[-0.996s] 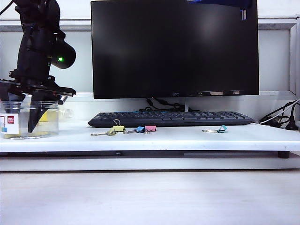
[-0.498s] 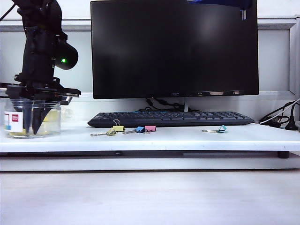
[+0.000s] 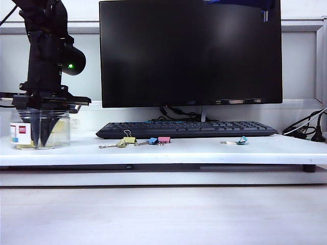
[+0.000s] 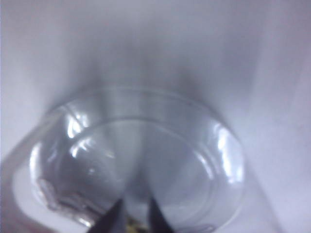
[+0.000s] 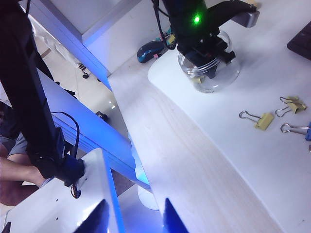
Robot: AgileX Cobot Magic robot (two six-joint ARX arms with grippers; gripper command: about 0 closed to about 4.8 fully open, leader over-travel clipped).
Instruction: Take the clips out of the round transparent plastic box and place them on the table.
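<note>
Box (image 3: 40,130) shifted right, round L jaws.

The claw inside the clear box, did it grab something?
Cannot tell. The left claw is down inside the round transparent plastic box, nearly closed, with something yellowish between its tips. The right claw is open, empty.

Glossy clear plastic round box (image 3: 40,130), smooth white table (image 3: 204,150), clips (image 3: 126,140) with shiny wire handles
</note>
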